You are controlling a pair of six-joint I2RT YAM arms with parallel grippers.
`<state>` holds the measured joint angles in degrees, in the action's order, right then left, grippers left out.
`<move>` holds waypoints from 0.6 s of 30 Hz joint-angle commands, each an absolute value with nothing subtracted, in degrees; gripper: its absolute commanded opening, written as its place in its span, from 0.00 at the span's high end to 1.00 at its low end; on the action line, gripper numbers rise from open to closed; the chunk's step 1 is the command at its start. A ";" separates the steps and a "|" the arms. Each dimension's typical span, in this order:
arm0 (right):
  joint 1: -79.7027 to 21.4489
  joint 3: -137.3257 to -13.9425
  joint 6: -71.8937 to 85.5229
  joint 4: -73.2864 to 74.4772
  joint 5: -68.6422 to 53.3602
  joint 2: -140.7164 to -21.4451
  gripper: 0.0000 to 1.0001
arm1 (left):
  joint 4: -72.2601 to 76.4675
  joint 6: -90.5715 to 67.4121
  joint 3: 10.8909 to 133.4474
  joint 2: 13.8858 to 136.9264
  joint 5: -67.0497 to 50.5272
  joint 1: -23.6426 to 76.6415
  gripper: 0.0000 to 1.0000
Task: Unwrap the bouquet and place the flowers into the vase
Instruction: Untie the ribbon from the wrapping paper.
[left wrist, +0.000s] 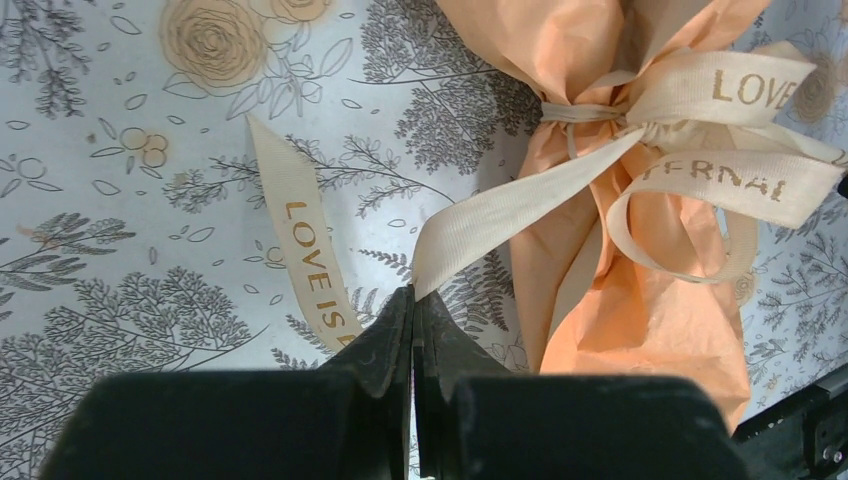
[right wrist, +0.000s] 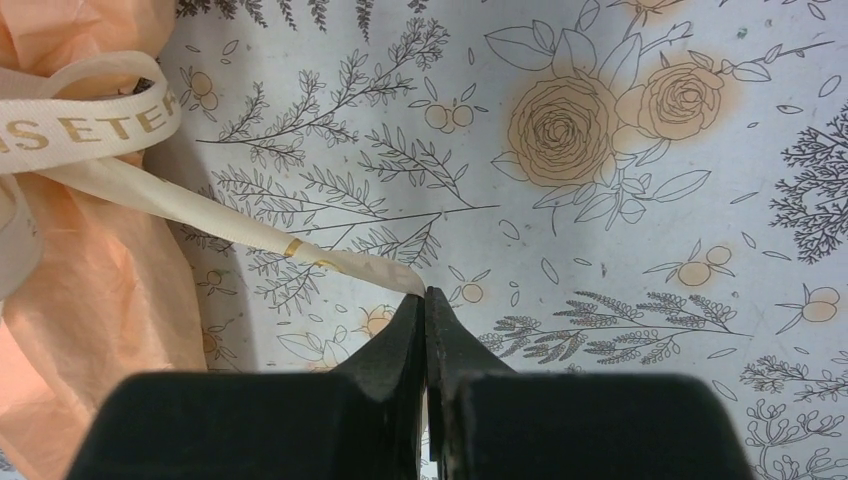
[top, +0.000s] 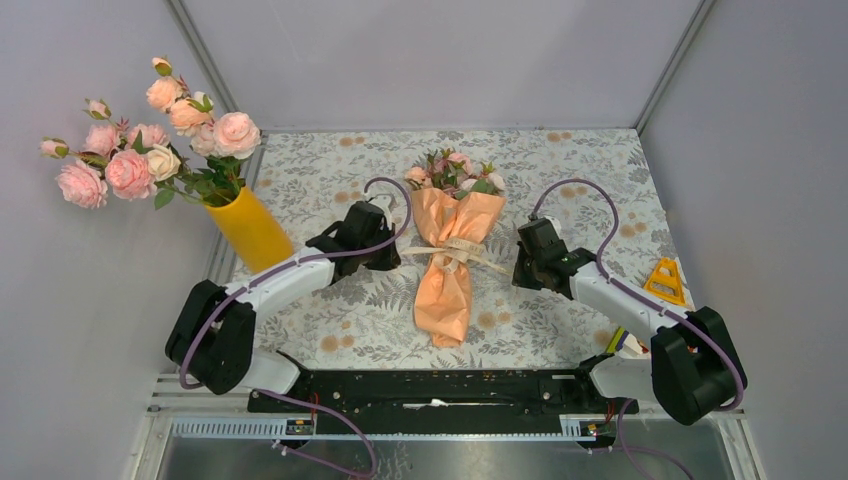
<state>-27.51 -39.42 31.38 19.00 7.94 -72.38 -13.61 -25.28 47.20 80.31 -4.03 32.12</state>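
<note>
The left end effector (left wrist: 414, 300) is closed, its tips pinching one tail of the beige ribbon (left wrist: 520, 195). The right end effector (right wrist: 424, 300) is likewise closed on the end of the opposite tail. Between them the bouquet (top: 447, 270) lies flat on the patterned tabletop (top: 560, 170), narrow end toward the arm bases, the bow at its waist. The lettered loose end of the left tail runs under the left fingers, its slanted tip in plain view. The flowers (top: 455, 172) poke from the far end of the paper, which covers their stems. Far left, well apart, the vase (top: 250, 230) holds a bunch of pale roses (top: 150, 145).
</note>
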 commanded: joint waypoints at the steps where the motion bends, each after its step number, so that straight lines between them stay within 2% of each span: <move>1: -26.34 -38.94 31.96 20.13 9.85 -72.34 1.00 | -13.04 -24.33 46.52 77.87 -1.17 30.50 1.00; 18: -20.68 -38.54 30.81 20.09 6.64 -70.99 1.00 | -12.31 -26.59 43.18 72.24 2.53 26.14 1.00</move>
<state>-22.04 -38.72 31.33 19.03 6.79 -72.36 -14.04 -25.61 44.10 75.22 -0.71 27.29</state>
